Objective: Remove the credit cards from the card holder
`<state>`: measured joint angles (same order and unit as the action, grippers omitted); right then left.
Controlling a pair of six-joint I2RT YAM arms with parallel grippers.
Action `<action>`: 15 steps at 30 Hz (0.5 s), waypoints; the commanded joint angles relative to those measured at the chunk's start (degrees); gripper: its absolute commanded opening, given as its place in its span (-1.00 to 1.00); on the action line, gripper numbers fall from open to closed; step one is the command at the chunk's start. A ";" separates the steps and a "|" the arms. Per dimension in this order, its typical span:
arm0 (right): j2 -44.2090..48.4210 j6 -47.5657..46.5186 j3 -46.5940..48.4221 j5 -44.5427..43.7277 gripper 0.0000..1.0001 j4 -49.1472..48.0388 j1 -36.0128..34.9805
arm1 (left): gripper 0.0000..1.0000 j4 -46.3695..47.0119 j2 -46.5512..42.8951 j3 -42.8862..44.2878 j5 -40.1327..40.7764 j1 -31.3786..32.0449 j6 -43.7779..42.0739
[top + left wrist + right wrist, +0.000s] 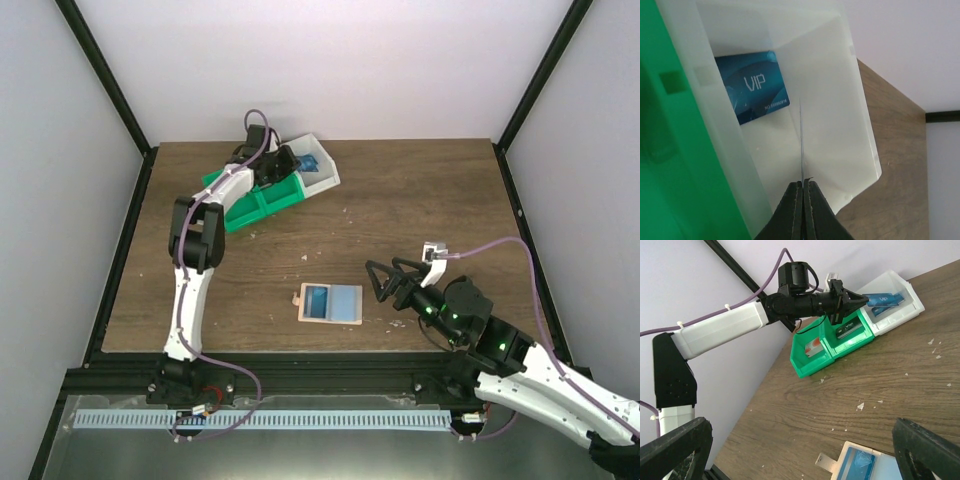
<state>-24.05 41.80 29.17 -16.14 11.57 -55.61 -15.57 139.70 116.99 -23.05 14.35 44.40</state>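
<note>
One thin card point(801, 135) pinched in left jaws over white bin point(840, 100); right jaws spread.

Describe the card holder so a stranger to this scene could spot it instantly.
On the brown wooden table, look mid-way along the near edge, left of the right arm's open claw. The flat tan rectangular card holder lies there with a light blue card showing; unlike the far green and white plastic bins, it is thin with a side tab.
</note>
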 commanded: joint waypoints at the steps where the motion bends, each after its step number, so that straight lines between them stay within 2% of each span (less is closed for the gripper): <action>1: -0.26 -0.27 0.92 -0.93 0.99 -0.24 0.16 | -1.00 -6.47 -2.54 -2.24 1.37 -0.11 -4.90; 4: -0.53 -0.04 0.17 -0.58 1.00 -0.88 0.16 | -1.00 -9.19 -3.39 -2.48 2.47 -0.02 -7.09; 7: -2.09 -1.60 -1.30 -1.24 0.99 -3.11 0.22 | -1.00 -7.61 -5.93 -5.46 0.65 -0.05 -7.88; 11: -9.49 -6.05 1.86 -9.12 0.99 -2.24 0.54 | -1.00 -1.66 -11.81 -11.04 -3.88 -0.07 -6.88; 15: -19.43 -13.11 8.50 -7.07 1.00 -2.88 6.00 | -1.00 1.11 -17.40 -14.45 -4.91 -0.09 -5.76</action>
<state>-36.93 36.27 30.37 -21.17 10.41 -54.19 -18.39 128.07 104.66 -25.89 14.39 38.63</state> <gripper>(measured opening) 0.997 0.019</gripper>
